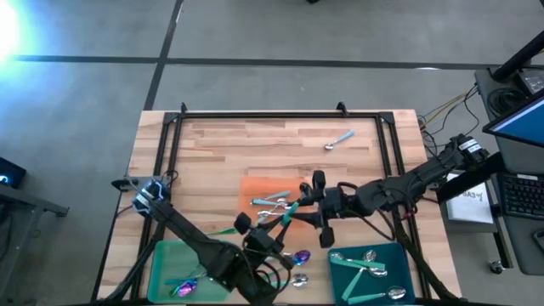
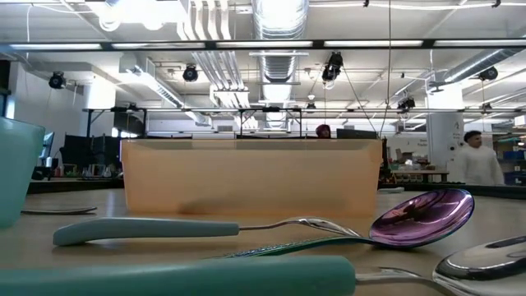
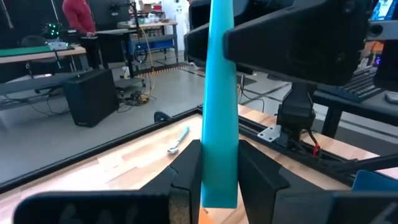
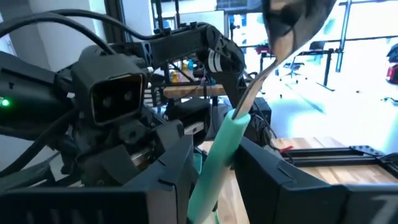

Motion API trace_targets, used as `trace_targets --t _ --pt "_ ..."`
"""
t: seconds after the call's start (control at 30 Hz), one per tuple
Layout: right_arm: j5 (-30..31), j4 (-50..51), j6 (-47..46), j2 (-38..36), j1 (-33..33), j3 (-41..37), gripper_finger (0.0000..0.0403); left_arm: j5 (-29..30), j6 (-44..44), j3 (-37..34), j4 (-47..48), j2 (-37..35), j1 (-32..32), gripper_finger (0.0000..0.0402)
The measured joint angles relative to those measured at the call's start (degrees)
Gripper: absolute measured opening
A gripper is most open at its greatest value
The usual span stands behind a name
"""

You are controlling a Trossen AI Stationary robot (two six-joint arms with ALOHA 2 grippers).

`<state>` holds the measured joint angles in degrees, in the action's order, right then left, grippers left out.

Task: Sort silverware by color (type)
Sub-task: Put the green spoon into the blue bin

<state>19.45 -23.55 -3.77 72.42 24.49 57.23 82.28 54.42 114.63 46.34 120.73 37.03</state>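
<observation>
One spoon with a teal handle [image 1: 287,214] and a silver bowl [image 4: 292,25] hangs in the air over the near edge of the orange tray [image 1: 255,189], between my two grippers. My left gripper [image 3: 217,155] is shut on its handle. My right gripper [image 4: 214,149] faces it from the table's right. Its fingers stand on either side of the same handle, nearer the bowl, with a narrow gap still showing. Several spoons [image 1: 274,202] lie in the orange tray. One spoon with a purple bowl lies on the table at the near edge. My left gripper pinches the spoon's teal handle [image 3: 219,180] between its two fingers [image 3: 186,177], which lie across it. The fingers come roughly level from the table's near left. The spoon is lifted clear, and its handle runs on toward my right gripper.
A green tray [image 1: 166,255] with a purple-bowled spoon sits at the near left. A teal tray [image 1: 391,255] with silver spoons sits at the near right. One light-blue spoon [image 1: 339,140] lies alone at the far right. A black frame [image 1: 280,116] borders the table.
</observation>
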Motion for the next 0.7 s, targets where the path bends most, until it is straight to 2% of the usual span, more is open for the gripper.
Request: trace_targets --t 0.37,0.47,0.7 --pt "-0.4 0.0 1.0 0.0 -0.5 0.0 0.0043 -0.4 -1.9 0.0 -0.8 0.1 -0.8 0.0061" --pt "-0.3 -0.1 1.9 0.0 -0.5 0.0 0.0042 -0.4 -1.9 0.0 -0.8 0.1 -0.8 0.0065" --pt "0.2 1.6 3.5 -0.5 -0.5 0.0 0.0029 -0.3 -7.1 0.2 -0.8 0.1 -0.8 0.0177"
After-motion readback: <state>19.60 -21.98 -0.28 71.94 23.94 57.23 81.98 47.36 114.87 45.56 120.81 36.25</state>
